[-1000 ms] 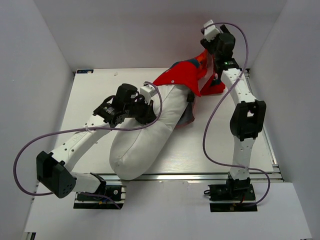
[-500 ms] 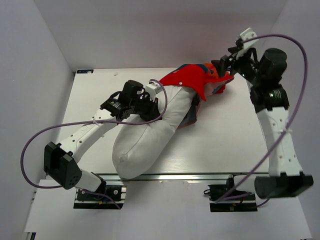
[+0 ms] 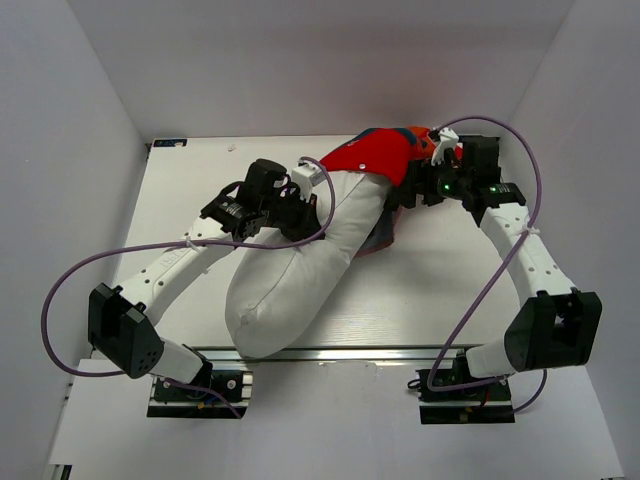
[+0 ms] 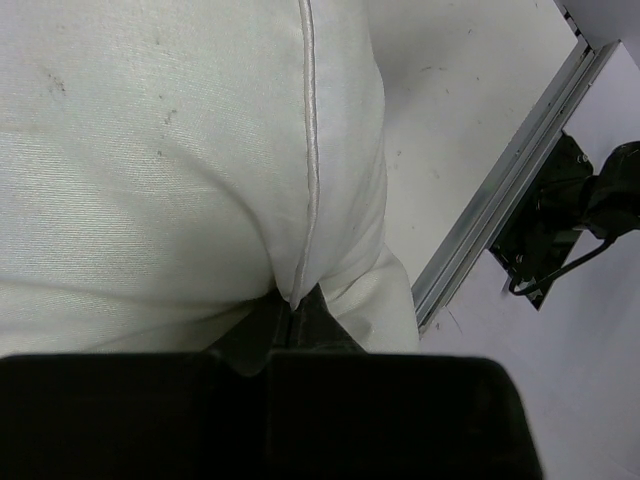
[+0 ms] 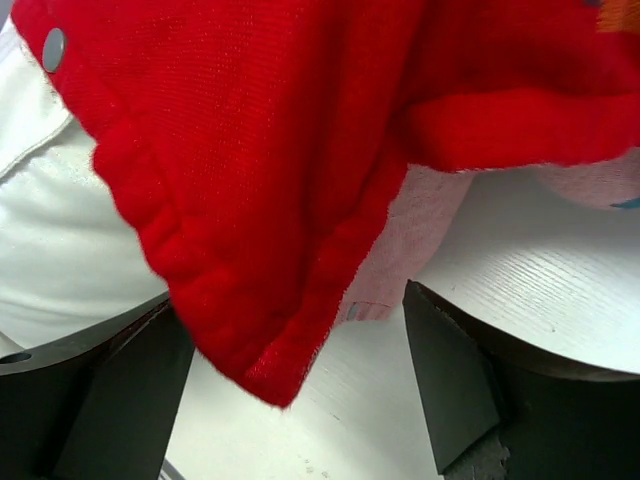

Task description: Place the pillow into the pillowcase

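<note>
No text, brand, number or sign is legible in any view. A small dark label (image 3: 170,143) sits at the far left corner of the tabletop (image 3: 450,270), but it is too small to read. The pillowcase (image 3: 375,155) carries printed colour patches, and no lettering can be made out on them. The pillow (image 4: 150,150) shows only small dark specks.
</note>
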Controlling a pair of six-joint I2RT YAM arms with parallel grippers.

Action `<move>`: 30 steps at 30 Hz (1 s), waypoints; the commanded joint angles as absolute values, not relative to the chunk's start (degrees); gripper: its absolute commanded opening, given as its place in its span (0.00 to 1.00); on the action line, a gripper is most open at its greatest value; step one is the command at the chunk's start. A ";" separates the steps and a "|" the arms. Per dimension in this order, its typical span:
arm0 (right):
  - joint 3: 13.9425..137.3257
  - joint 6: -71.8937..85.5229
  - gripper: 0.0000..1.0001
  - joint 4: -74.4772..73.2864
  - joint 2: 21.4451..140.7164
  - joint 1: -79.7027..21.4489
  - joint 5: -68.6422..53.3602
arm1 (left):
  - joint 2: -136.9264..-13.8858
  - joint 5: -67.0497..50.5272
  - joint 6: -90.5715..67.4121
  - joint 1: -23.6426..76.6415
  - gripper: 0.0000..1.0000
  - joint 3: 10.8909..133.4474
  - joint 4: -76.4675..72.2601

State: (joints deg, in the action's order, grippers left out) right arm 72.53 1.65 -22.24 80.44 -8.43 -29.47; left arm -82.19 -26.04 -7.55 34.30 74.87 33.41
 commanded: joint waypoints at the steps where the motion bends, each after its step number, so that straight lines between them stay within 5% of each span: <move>1: 75.41 2.55 0.85 -20.48 79.98 -9.93 -28.83 | -82.62 -25.58 -7.12 34.19 0.00 76.73 34.19; 2: 75.41 1.33 0.83 -20.13 80.33 -10.71 -28.48 | -82.62 -25.58 -7.12 34.19 0.00 76.90 34.19; 5: 75.50 0.27 0.55 -17.94 81.03 -11.60 -27.77 | -82.79 -25.66 -7.21 34.19 0.00 76.73 33.93; 6: 75.85 0.26 0.37 -17.49 81.38 -11.69 -27.60 | -82.79 -26.01 -7.29 34.19 0.00 76.64 33.66; 11: 82.69 0.35 0.00 -13.90 81.83 -11.60 -30.66 | -83.23 -26.81 -7.56 34.19 0.00 75.94 33.22; 21: 106.42 9.14 0.00 -3.08 84.10 -11.78 -28.55 | -85.60 -24.52 -5.71 36.82 0.00 76.02 34.54; 30: 100.23 3.10 0.00 -12.21 86.13 -27.40 -28.84 | -87.63 -24.43 -4.66 38.32 0.00 79.71 35.51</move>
